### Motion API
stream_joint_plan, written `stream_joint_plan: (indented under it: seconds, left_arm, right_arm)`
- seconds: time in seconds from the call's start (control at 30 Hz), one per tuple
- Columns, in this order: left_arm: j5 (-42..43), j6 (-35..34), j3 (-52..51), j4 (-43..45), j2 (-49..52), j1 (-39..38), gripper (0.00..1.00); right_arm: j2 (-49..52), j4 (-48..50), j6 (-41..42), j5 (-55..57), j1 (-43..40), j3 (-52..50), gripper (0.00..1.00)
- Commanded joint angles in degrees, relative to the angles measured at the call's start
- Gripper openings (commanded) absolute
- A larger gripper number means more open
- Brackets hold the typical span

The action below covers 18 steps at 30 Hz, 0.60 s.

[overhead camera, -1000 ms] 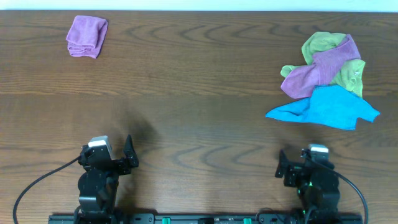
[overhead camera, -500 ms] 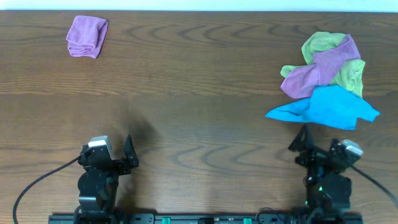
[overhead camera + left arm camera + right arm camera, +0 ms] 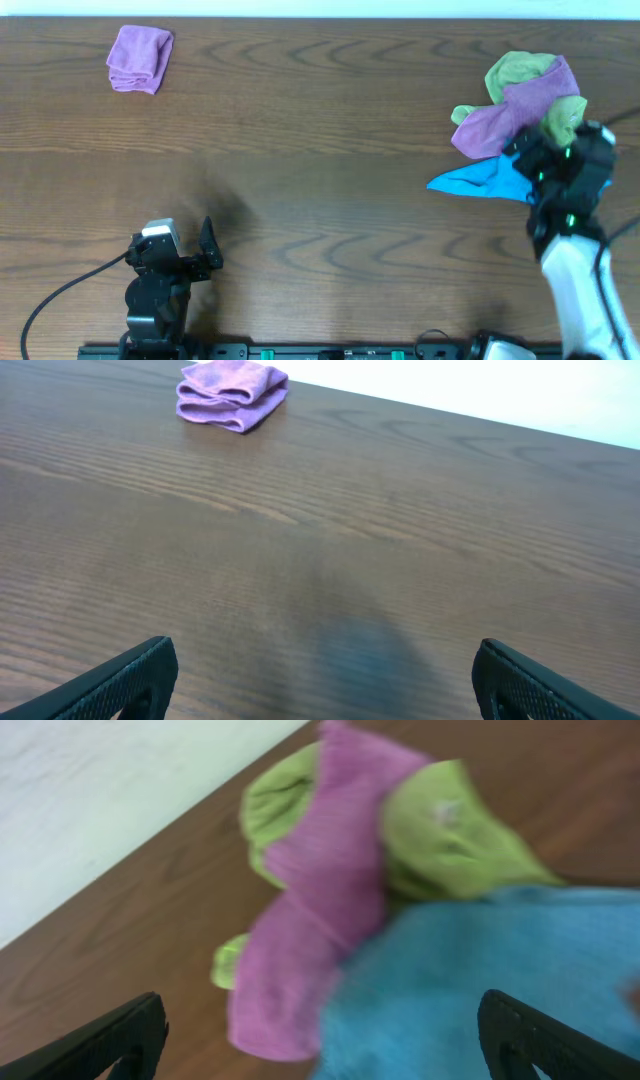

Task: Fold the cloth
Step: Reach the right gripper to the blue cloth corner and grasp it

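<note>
While my right gripper (image 3: 320, 1046) hangs spread and empty over it, the sky-blue square microfibre cloth (image 3: 478, 179) lies rumpled near the table's (image 3: 320, 130) right edge, touching a heap of purple and lime-green cloths (image 3: 520, 100). It looks light, limp and unslippery, best pinched at its free corner pointing left. My left gripper (image 3: 335, 685) is spread too.

Soft, even light over my overhead view, with no hard glare on the table (image 3: 320, 130), only a faint dark smudge of shadow low on the left. My left wrist view is sharp on the wood grain, with a dim blotch ahead; the far edge behind the folded purple cloth (image 3: 232, 394) burns out white. My right wrist view is smeared throughout, and the cloth (image 3: 480, 980) is soft and edgeless.
</note>
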Motion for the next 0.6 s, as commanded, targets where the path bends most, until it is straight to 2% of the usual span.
stream_joint_plan:
  seconds: [0.0, 0.27, 0.43, 0.57]
  left_arm:
    - [-1.0, 0.0, -1.2, -0.3, -0.3, 0.3, 0.95]
    - [-1.0, 0.0, -1.2, -0.3, -0.3, 0.3, 0.95]
    - [-1.0, 0.0, -1.2, -0.3, -0.3, 0.3, 0.95]
    - [-1.0, 0.0, -1.2, -0.3, -0.3, 0.3, 0.95]
  right_arm:
    - [5.6, -1.0, -1.4, -10.3, -0.3, 3.7, 0.99]
    - [9.9, -2.5, -8.3, -12.8, -0.2, 3.8, 0.99]
    - [11.4, -9.9, -8.1, -1.8, -0.3, 3.8, 0.99]
    - [13.7, -10.4, -8.2, 0.1, -0.3, 3.8, 0.99]
